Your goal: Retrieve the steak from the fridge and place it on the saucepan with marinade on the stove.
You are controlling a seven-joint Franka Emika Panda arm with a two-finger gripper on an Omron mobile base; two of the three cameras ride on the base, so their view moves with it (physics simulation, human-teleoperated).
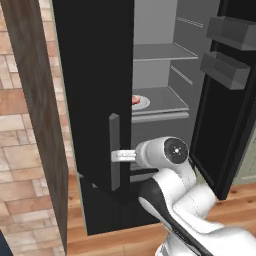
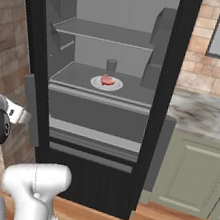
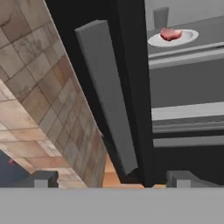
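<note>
**Steak on its plate, fridge door open, hand beside the handle**

Steak lies on a round white plate on a middle shelf of the fridge, well beyond the hand and up to its right in the hand view, with a small grey cup behind it. The gripper sits low at the left door's bar handle, its fingertips spread wide apart with the handle's lower end between them and nothing clamped. Both doors stand open. The step in hand is judged to be leaving the handle and reaching for the meat. Done well, the hand backs straight off the bar, rises clear of the door edge, then enters above the shelf lip and descends on the lump, not the plate rim.
</note>
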